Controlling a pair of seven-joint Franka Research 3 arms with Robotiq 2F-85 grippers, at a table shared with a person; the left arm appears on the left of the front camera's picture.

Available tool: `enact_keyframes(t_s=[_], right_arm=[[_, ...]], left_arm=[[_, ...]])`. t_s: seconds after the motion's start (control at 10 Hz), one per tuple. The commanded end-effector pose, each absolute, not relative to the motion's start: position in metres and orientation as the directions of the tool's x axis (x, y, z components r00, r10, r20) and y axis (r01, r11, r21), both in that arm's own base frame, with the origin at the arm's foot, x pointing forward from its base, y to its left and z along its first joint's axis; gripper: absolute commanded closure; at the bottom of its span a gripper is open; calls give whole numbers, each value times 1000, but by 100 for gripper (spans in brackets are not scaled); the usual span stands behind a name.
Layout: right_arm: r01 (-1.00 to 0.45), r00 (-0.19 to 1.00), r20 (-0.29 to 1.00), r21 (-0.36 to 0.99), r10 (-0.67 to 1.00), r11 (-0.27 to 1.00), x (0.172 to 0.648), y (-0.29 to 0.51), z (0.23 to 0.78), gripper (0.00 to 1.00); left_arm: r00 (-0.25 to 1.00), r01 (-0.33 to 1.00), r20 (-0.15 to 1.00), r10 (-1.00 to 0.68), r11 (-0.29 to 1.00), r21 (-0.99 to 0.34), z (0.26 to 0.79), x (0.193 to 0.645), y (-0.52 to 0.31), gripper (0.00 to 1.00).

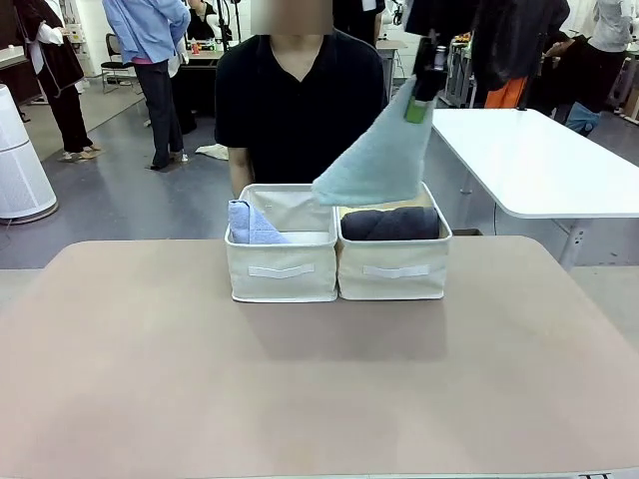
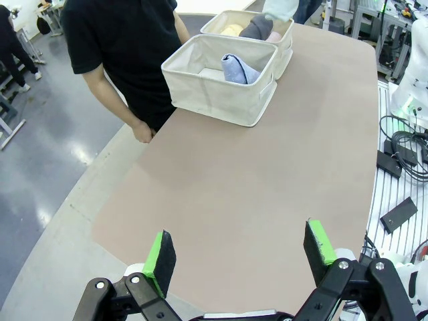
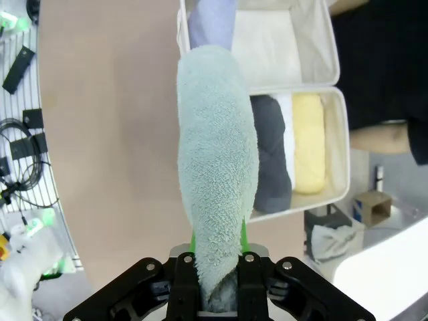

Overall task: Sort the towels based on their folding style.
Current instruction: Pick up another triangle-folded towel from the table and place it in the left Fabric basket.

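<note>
Front view: the right claw [image 1: 420,108] hangs high, clenched on the pale teal-grey towel [image 1: 377,160], which droops below it above two cream bins [image 1: 284,271]. Under it, one bin holds the periwinkle blue towel [image 1: 252,224], the other the dark grey roll [image 1: 391,224].

Left wrist view: the left claw [image 2: 241,257] stands released, hovering over bare counter [image 2: 254,194], the bins far ahead.

Right wrist view: beyond the claw the yellow roll [image 3: 309,144] lies beside the grey one. Sorting looks nearly done; this last triangle fold likely belongs with the blue.

No legible text, label, brand, number or sign anywhere in these views.
</note>
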State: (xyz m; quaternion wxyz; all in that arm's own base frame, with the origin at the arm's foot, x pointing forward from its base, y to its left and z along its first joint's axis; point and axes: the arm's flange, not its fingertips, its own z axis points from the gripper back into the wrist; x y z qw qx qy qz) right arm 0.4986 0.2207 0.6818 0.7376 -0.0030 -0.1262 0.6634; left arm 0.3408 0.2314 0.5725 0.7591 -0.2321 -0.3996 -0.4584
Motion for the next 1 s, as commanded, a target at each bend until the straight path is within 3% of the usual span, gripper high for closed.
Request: enact_keyframes(t_s=[0.0, 0.6, 0.9], right_arm=[[-978, 112, 200, -151, 973, 144, 505, 221, 699, 81], [-978, 88, 186, -169, 979, 120, 505, 225, 685, 81], [-980, 71, 297, -159, 952, 122, 535, 285, 691, 81]], left_arm=[[256, 881, 827, -500, 474, 14, 573, 340, 232, 0], [256, 881, 827, -500, 474, 14, 573, 340, 232, 0], [256, 881, 827, -500, 474, 14, 573, 340, 232, 0]])
